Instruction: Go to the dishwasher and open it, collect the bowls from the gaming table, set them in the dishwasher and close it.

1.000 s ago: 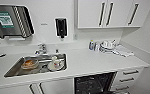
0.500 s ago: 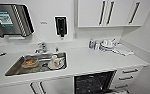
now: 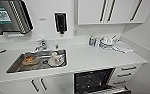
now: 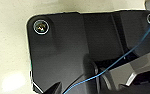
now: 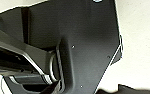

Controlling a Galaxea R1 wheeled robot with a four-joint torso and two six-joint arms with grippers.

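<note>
One dishwasher at lower centre stands open, racks exposed for loading; dirty dishes fill the sink at left. Both end effectors' state: cannot tell.

Smooth white counter, shiny steel sink, dark-racked dishwasher interior.

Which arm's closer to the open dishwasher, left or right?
Right, likely: the dishwasher sits right of centre in the head view, the sink on the left arm's side.
</note>
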